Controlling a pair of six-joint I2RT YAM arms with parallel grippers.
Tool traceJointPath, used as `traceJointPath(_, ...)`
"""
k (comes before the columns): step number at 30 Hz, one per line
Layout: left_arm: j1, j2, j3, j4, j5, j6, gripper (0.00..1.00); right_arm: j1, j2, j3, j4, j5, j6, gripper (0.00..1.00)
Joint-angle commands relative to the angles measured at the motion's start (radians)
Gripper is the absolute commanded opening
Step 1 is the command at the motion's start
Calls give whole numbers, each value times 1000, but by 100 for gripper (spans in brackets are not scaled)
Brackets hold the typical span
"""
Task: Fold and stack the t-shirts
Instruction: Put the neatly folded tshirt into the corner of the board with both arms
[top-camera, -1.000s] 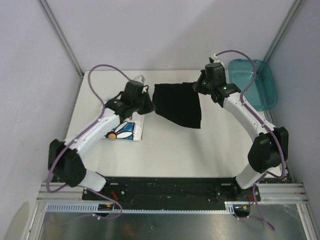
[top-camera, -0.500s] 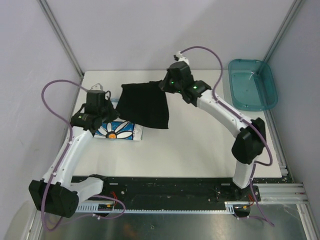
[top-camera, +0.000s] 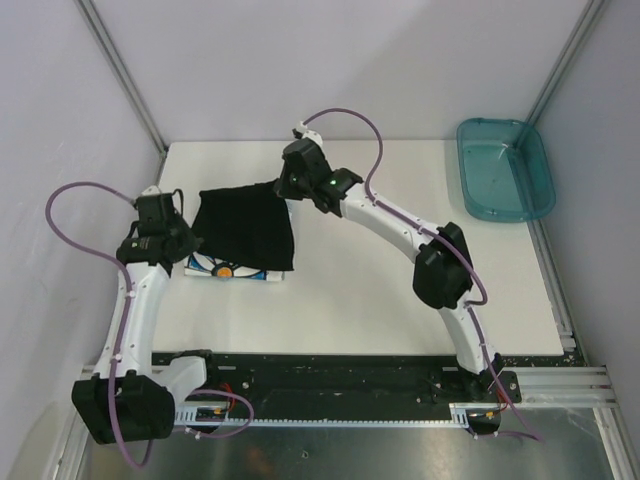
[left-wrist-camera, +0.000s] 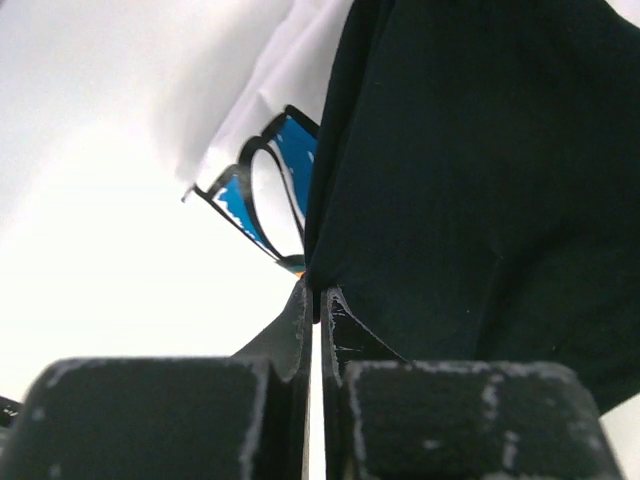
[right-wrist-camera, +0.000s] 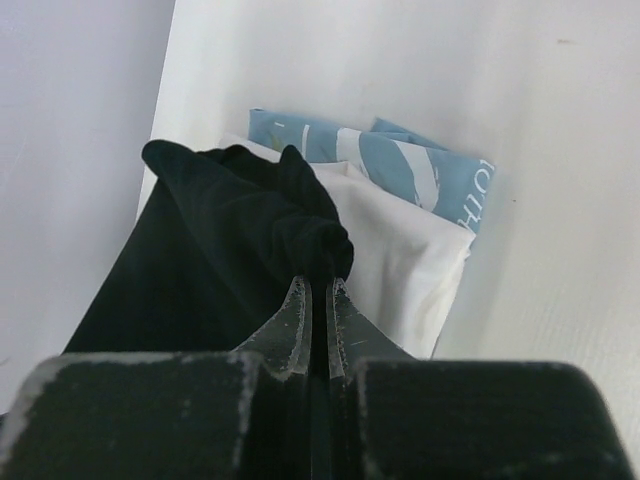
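Note:
The black t-shirt (top-camera: 245, 228) hangs folded between my two grippers, spread over the white daisy-print t-shirt (top-camera: 236, 270), which lies folded on the table at the left. My left gripper (top-camera: 190, 236) is shut on the black shirt's left corner, and its tips (left-wrist-camera: 318, 295) pinch the dark cloth (left-wrist-camera: 470, 200) with the white shirt's blue print (left-wrist-camera: 270, 190) just behind. My right gripper (top-camera: 283, 190) is shut on the far right corner. In the right wrist view its tips (right-wrist-camera: 320, 285) clamp a bunch of black fabric (right-wrist-camera: 210, 230) above the white shirt (right-wrist-camera: 400, 250).
A teal translucent bin (top-camera: 503, 168) sits at the table's back right corner. The enclosure's left wall (top-camera: 70, 180) stands close to the left arm. The table's front edge (top-camera: 330, 352) runs along the black base rail.
Both arms have swung left carrying the black t-shirt from the table's middle to over the white t-shirt. Both grips stayed shut.

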Motion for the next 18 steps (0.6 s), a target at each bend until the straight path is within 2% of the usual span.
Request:
traceJointPath(1,65,1,6,20,-17,52,0,4,16,92,25,18,23,0)
traceJointPath(9,139,42,-3,34,-4,74,0,4,67,130,31,-4,41,0)
traceJointPath(18,211,145,-90,136,23,65,0,-7,129,142,36,-18,49,0)
